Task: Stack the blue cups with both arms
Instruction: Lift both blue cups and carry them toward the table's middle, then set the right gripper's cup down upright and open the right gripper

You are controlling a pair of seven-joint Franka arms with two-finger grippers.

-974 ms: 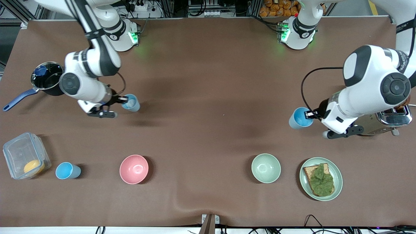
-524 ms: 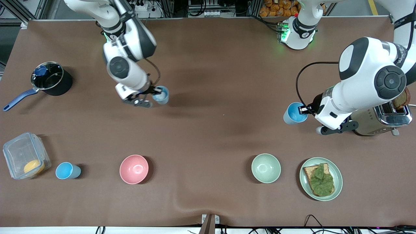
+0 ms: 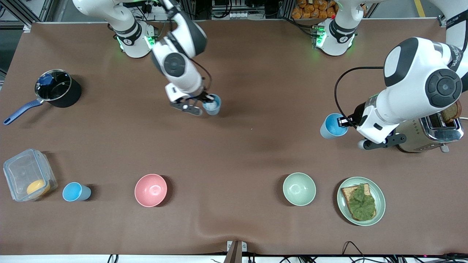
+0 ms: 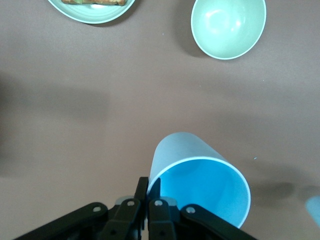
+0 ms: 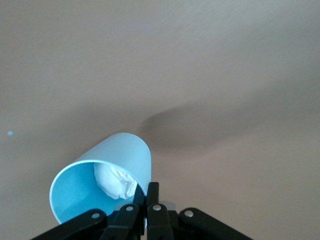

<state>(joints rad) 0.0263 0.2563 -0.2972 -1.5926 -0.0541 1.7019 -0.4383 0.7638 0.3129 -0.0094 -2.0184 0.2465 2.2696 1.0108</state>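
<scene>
My right gripper (image 3: 207,100) is shut on the rim of a light-blue cup (image 3: 212,105) with something white crumpled inside. It holds the cup above the bare brown table near the middle. In the right wrist view the cup (image 5: 107,175) hangs from the right gripper (image 5: 148,192), one finger inside the rim and one outside. My left gripper (image 3: 343,122) is shut on the rim of a cup that is bright blue inside (image 3: 332,126), above the table beside the toaster. The left wrist view shows that cup (image 4: 200,175) pinched by the left gripper (image 4: 148,186). A third blue cup (image 3: 75,191) stands on the table next to the plastic box.
A pink bowl (image 3: 150,190), a pale green bowl (image 3: 299,189) and a plate with toast (image 3: 361,201) sit in a row near the front camera. A clear box (image 3: 27,175) and a pot with a blue handle (image 3: 55,87) are at the right arm's end. A toaster (image 3: 435,133) stands under the left arm.
My right gripper has carried its cup a long way toward the table's middle, toward the left arm's end. The left gripper with its cup has barely shifted.
</scene>
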